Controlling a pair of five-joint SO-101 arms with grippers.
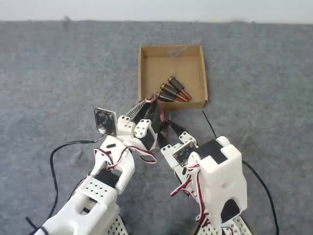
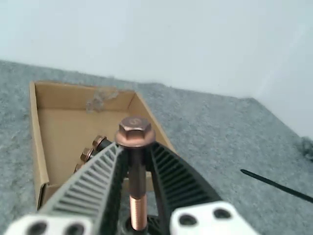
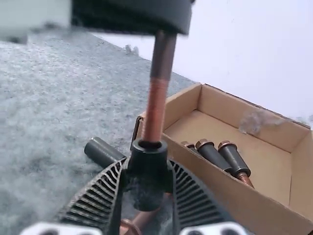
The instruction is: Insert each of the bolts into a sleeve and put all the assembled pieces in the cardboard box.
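- Currently copper hex-head bolt [image 2: 133, 131] sits clamped in left gripper [image 2: 135, 152], high view centre, just below cardboard box [image 1: 171, 66].
- Jaws of right gripper [image 3: 146, 169] clamp dark sleeve [image 3: 145, 183]; bolt's threaded tip at its mouth.
- Right wrist view shows loose sleeve [image 3: 101, 151] on carpet [image 3: 49, 98] beside box.

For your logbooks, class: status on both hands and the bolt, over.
Left hand shut on bolt. Right hand shut on sleeve, bolt tip at its mouth. Three pieces in cardboard box. Nothing blocking.

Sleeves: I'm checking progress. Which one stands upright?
The sleeve upright between the jaws of the right gripper, a bolt entering its top. Three lie in the box, one on the carpet.
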